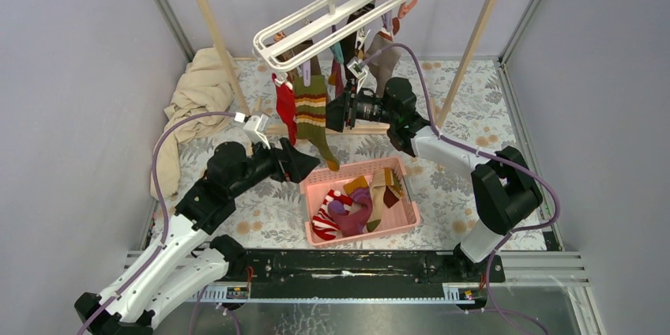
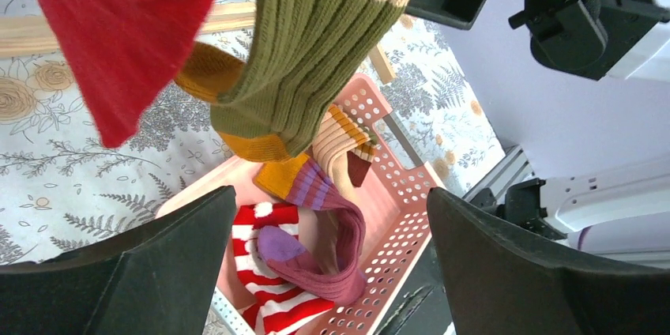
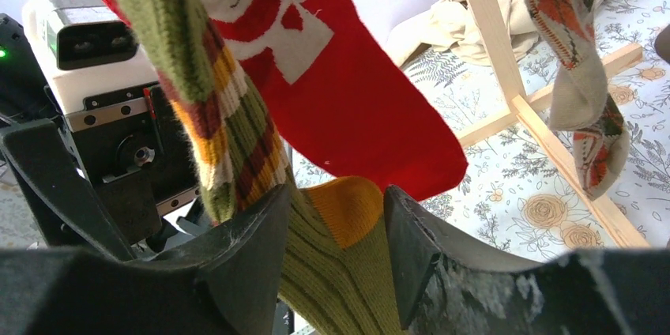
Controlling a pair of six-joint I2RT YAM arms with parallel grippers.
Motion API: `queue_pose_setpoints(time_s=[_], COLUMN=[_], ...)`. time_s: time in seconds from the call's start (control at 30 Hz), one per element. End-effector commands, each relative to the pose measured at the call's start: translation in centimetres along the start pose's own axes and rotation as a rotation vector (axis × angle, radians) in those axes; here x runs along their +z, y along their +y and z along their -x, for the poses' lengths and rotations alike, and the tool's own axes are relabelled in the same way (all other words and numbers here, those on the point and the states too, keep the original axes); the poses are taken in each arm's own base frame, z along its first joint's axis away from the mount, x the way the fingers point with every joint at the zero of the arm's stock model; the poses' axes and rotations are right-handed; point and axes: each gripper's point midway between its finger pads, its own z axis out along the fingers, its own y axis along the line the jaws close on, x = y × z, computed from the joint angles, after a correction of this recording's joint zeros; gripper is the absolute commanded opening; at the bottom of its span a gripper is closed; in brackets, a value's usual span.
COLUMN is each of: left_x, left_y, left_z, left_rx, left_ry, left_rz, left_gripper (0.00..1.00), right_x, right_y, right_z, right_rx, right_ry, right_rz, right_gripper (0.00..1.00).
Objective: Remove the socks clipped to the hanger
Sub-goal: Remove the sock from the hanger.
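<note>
The white hanger [image 1: 332, 19] hangs tilted from the wooden rail with several socks clipped below it. My right gripper [image 1: 338, 111] [image 3: 336, 193] is closing on the olive sock with orange, cream and maroon stripes [image 1: 312, 114] [image 3: 340, 272], which fills the gap between both fingers at its orange heel. A red sock with a white bear [image 1: 285, 106] [image 3: 332, 90] hangs just beside it. An argyle sock [image 3: 585, 74] hangs further back. My left gripper [image 1: 304, 163] [image 2: 330, 193] stands wide open and holds nothing, below the olive sock [image 2: 316, 43] and the red sock [image 2: 118, 27].
A pink perforated basket [image 1: 407, 208] [image 2: 403, 193] on the floral table holds several loose socks. The wooden rail frame [image 1: 213, 27] stands behind, with a beige cloth [image 1: 201, 90] heaped at the back left.
</note>
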Motion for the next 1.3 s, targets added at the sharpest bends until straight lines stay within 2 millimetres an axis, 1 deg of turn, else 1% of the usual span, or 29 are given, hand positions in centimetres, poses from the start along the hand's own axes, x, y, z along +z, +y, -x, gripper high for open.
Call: queue_pose_setpoints(time_s=[0.0, 0.07, 0.2, 0.3, 0.37, 0.53, 0.63, 0.7, 0.8, 0.97, 1.0, 1.03, 1.1, 1.13, 1.2, 1.27], left_x=[0.0, 0.1, 0.4, 0.7, 1.1, 2.0, 2.2, 2.6, 3.4, 5.0, 5.2, 5.4, 5.6, 5.7, 5.7, 5.5], left_y=[0.1, 0.2, -0.5, -0.4, -0.2, 0.3, 1.0, 1.4, 1.5, 2.2, 2.5, 2.3, 2.0, 1.9, 1.7, 1.4], left_z=[1.5, 1.7, 1.9, 2.3, 2.5, 3.0, 3.7, 4.0, 4.8, 5.4, 5.3, 5.5, 5.6, 5.6, 5.7, 5.9], left_rx=[0.081, 0.085, 0.116, 0.149, 0.163, 0.196, 0.213, 0.217, 0.224, 0.235, 0.234, 0.234, 0.227, 0.227, 0.229, 0.234], left_ry=[-0.085, -0.090, -0.109, -0.126, -0.136, -0.138, -0.163, -0.170, -0.186, -0.204, -0.201, -0.210, -0.218, -0.218, -0.217, -0.215], left_rz=[0.017, 0.026, 0.002, 0.017, 0.026, 0.065, 0.105, 0.132, 0.146, 0.189, 0.200, 0.191, 0.186, 0.182, 0.184, 0.185], left_gripper=[0.99, 0.99, 0.99, 0.99, 0.99, 0.99, 0.98, 0.99, 0.99, 0.98, 0.94, 0.86, 0.63, 0.54, 0.43, 0.36], right_x=[-0.3, -0.3, -0.3, -0.3, -0.3, -0.6, -0.8, -0.9, -1.0, -1.1, -1.1, -1.1, -1.1, -1.1, -1.1, -1.1], right_y=[3.6, 3.6, 3.8, 4.2, 4.9, 6.4, 7.3, 7.6, 8.0, 8.1, 8.2, 8.2, 8.2, 8.1, 8.0, 8.0], right_z=[3.8, 3.9, 3.9, 4.1, 4.0, 3.7, 3.4, 3.3, 3.2, 3.2, 3.2, 3.2, 3.2, 3.2, 3.1, 3.0], right_rx=[-0.120, -0.121, -0.122, -0.121, -0.116, -0.109, -0.098, -0.095, -0.090, -0.089, -0.090, -0.090, -0.093, -0.092, -0.089, -0.088], right_ry=[-0.064, -0.064, -0.061, -0.055, -0.039, 0.004, 0.028, 0.037, 0.040, 0.046, 0.046, 0.046, 0.046, 0.045, 0.047, 0.048], right_rz=[0.067, 0.066, 0.071, 0.087, 0.116, 0.192, 0.240, 0.261, 0.283, 0.290, 0.291, 0.289, 0.289, 0.288, 0.287, 0.284], right_gripper=[0.54, 0.54, 0.54, 0.54, 0.53, 0.53, 0.53, 0.53, 0.52, 0.52, 0.52, 0.52, 0.52, 0.52, 0.52, 0.52])
